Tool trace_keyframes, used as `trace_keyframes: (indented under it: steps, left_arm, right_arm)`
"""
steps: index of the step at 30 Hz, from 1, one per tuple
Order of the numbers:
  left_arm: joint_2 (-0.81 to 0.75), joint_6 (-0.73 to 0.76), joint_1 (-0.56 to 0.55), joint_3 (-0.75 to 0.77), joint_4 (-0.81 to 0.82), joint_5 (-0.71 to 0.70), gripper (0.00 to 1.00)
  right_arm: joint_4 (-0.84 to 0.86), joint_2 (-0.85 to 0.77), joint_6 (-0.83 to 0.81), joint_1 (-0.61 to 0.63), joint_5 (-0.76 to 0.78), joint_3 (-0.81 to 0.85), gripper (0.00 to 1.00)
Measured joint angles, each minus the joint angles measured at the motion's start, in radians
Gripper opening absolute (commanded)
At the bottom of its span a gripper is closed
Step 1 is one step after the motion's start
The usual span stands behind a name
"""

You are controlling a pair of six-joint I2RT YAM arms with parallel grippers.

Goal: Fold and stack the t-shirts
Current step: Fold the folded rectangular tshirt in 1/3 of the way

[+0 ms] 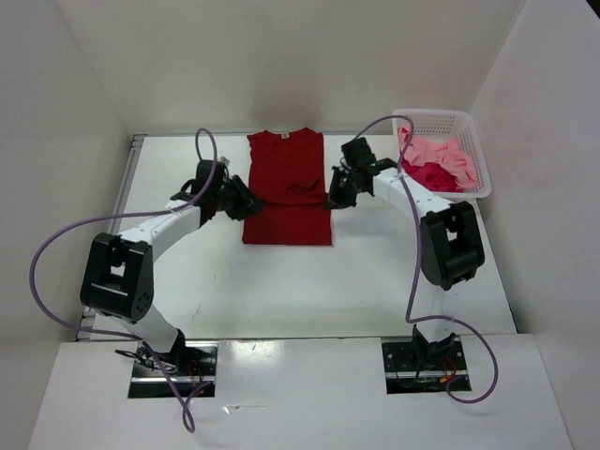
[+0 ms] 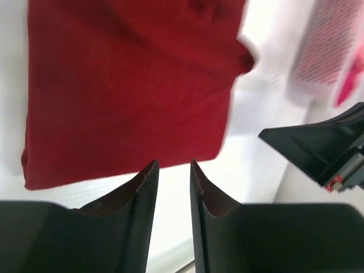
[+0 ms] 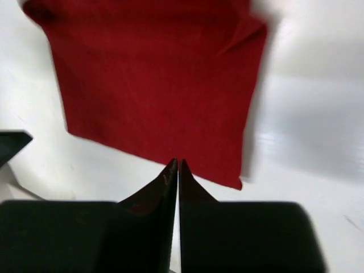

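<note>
The left hand (image 2: 173, 165) has its fingers spread with a clear gap and nothing between them. It hovers just off the left edge of the dark red t-shirt (image 1: 287, 187), whose near hem lies directly ahead of the fingertips in the left wrist view. The right hand (image 3: 178, 164) has its fingers pressed almost together, with only a thin slit between them, and it pinches nothing. It sits at the shirt's opposite long edge, and the cloth's near corner lies just ahead of its tips. Between the two hands the dark red t-shirt lies flat on the white bench (image 1: 281, 281), folded into a long narrow rectangle with its collar at the end farthest from the arm bases. Beyond the right hand, farther out on its outer side, a white mesh basket (image 1: 436, 113) stands at the bench's far right corner. It holds the light pink t-shirt (image 1: 445, 152), crumpled on top, and beneath it the crimson-magenta t-shirt (image 1: 433, 176), also bunched up. Both lie well apart from the folded shirt.
</note>
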Motion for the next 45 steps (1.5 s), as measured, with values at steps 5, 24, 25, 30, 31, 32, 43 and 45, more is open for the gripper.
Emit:
trace_keyframes:
  steps: [5,24,25,30,31,32,43,45]
  left_arm:
    - [0.112,0.010,-0.030,-0.024,-0.002,-0.006,0.32]
    - [-0.080,0.049,-0.024,-0.381,-0.041,0.006,0.34]
    - [-0.114,0.056,-0.023,-0.391,-0.082,-0.002,0.34]
    - [-0.304,0.078,-0.023,-0.361,-0.247,-0.023,0.35]
    - [-0.319,0.078,-0.023,-0.339,-0.256,-0.021,0.35]
    - [-0.324,0.077,-0.023,-0.314,-0.254,-0.016,0.35]
    - [-0.128,0.047,-0.138,-0.272,-0.172,0.024,0.35]
    - [-0.096,0.046,-0.164,-0.271,-0.161,0.024,0.35]
  right_arm:
    - [0.024,0.061,0.008,0.092,-0.011,-0.090,0.01]
    - [0.163,-0.153,0.135,0.161,-0.013,-0.536,0.00]
    - [0.143,-0.169,0.136,0.170,-0.012,-0.543,0.01]
    - [-0.001,-0.220,0.127,0.174,0.018,-0.462,0.08]
    - [-0.014,-0.217,0.123,0.174,0.016,-0.420,0.08]
    - [-0.017,-0.209,0.120,0.174,0.014,-0.377,0.08]
    - [0.068,0.074,0.100,0.268,-0.022,-0.044,0.01]
    - [0.074,0.143,0.094,0.278,-0.021,-0.010,0.01]
